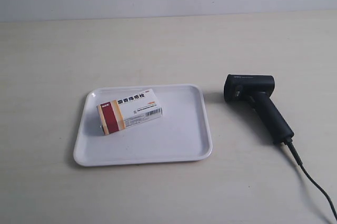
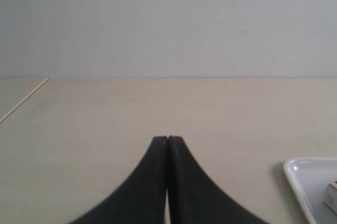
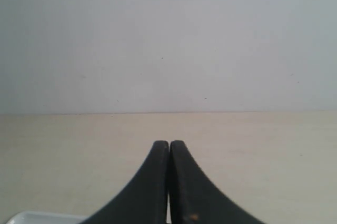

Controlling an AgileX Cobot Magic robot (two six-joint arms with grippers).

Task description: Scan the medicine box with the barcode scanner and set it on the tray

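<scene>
The medicine box (image 1: 129, 111), white with a dark red and tan band at one end, lies flat inside the white tray (image 1: 184, 140) on the table. The black barcode scanner (image 1: 257, 103) lies on its side on the table beside the tray, its cable (image 1: 313, 182) trailing toward the view's lower right corner. No arm shows in the exterior view. My left gripper (image 2: 168, 139) is shut and holds nothing; a corner of the tray (image 2: 303, 182) and a bit of the box (image 2: 331, 195) show at that view's edge. My right gripper (image 3: 169, 143) is also shut and holds nothing.
The light wooden table (image 1: 158, 45) runs back to a pale wall. A small piece of the tray's rim (image 3: 31, 217) shows in the right wrist view. A thin seam line (image 2: 23, 100) crosses the table in the left wrist view.
</scene>
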